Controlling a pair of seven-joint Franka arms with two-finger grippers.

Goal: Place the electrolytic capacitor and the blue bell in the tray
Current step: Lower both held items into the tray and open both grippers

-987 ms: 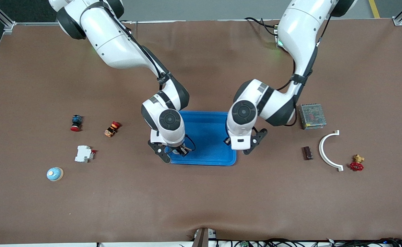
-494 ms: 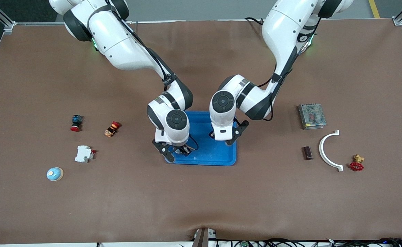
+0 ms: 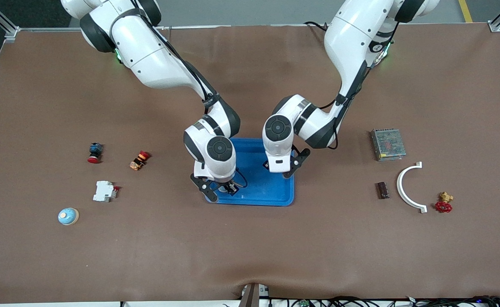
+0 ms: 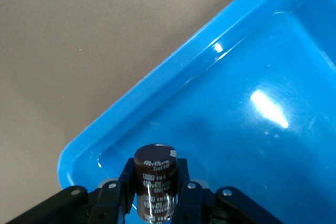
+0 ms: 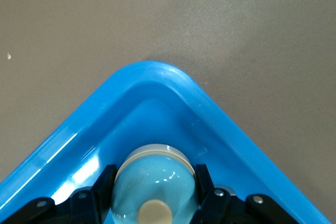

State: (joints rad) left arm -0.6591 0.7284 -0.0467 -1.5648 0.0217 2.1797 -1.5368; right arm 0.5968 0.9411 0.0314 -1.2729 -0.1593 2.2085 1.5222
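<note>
Your jaws on both arms are closed down to the width of their loads. The left gripper [image 3: 282, 168] pinches the electrolytic capacitor [image 4: 153, 169] by its sides, lying level with its long printed side up. The right gripper [image 3: 221, 187] clamps the blue bell [image 5: 152, 174] across its dome, button up. Both hands hang over the tray [image 3: 271, 192]. The left is above the corner toward the left arm's end, farther from the front camera, and the right is above the corner toward the right arm's end, nearer that camera. That spacing looks deliberate: opposite corners keep your two wrists apart and give each part its own patch of floor. Each load sits just inside the raised rim in its wrist view, so a release should land it on the tray floor, but I can't tell whether either part touches that floor yet. Holding the capacitor on its side may let it roll once freed, so ease it low first. A second capacitor [image 3: 382, 190] and a second bell [image 3: 68, 216] lie out on the table [image 3: 250, 256], well apart from the tray.
</note>
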